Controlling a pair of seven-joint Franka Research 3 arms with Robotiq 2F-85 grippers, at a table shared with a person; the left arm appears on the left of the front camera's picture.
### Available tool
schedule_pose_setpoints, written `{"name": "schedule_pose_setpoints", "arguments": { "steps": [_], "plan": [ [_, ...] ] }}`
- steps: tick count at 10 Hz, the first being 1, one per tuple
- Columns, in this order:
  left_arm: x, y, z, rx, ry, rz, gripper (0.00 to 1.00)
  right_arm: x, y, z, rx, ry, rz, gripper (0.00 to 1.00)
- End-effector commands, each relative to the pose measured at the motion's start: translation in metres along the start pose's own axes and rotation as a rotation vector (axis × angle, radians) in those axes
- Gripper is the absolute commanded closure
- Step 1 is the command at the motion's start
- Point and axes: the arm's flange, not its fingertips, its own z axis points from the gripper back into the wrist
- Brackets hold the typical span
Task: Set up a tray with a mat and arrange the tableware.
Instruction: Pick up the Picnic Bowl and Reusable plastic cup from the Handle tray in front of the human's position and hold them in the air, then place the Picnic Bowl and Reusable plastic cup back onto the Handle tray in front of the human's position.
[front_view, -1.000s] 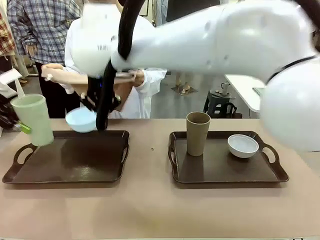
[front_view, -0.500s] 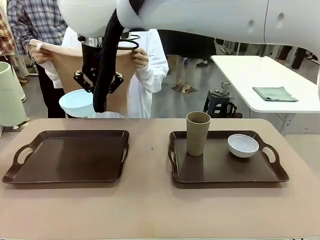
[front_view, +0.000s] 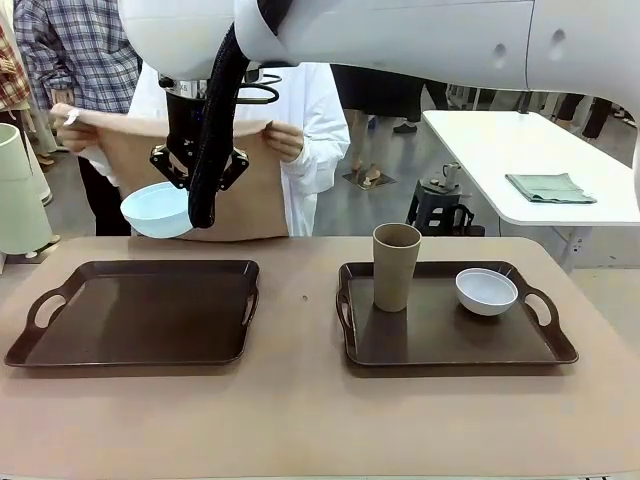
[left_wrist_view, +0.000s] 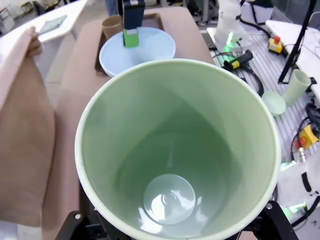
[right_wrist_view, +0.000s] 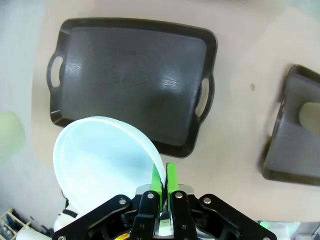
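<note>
Front view: the right arm reaches across the top of the frame to the upper left. The right gripper (front_view: 188, 192) hangs in the air over the far side of the table, fingers pinched shut on the rim of the light blue bowl (front_view: 155, 210). The bowl is tilted and clear of the table, just above the far rim of the left tray (front_view: 140, 315) in the pic. That tray has nothing in it. Right wrist view, same grip close up: both green fingertips (right_wrist_view: 171, 176) are pressed together w/ the bowl's wall btwn them. The bowl sits lower left in that frame and the dark tray upper centre. The pale green cup (front_view: 18, 195) is at the far left edge of the front view, cut off by the frame and off the table. In the left wrist view its empty mouth faces the camera and takes up most of the frame. The left gripper (left_wrist_view: 170, 237) grips it, jaws spread wide round the cup. Black finger parts show at both bottom corners; pads are hidden behind the cup. The right tray (front_view: 450, 345) sits right of centre. The tan-brown cup (front_view: 396, 266) stands upright in its left part, and the white bowl (front_view: 486, 291) is to the right of it, apart, both resting on the tray floor. At the far side a person in a white coat holds a tan mat (front_view: 250, 190) up by its top edge. One hand (front_view: 70, 114) is at upper left and the other hand (front_view: 285, 140) near centre. The mat hangs down behind the right gripper and bowl, its lower edge in view just in front of the table's far edge.
</note>
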Motion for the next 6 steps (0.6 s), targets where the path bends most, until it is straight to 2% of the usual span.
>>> {"name": "schedule_pose_setpoints", "arguments": {
  "steps": [1,6],
  "plan": [
    [0.0007,0.0022,0.0029,0.003,0.008,-0.010,0.26,-0.0007,0.0009,0.0035,0.000,-0.007,-0.002,1.00],
    [0.0007,0.0022,0.0029,0.003,0.008,-0.010,0.26,-0.0007,0.0009,0.0035,0.000,-0.007,-0.002,1.00]
  ]
}}
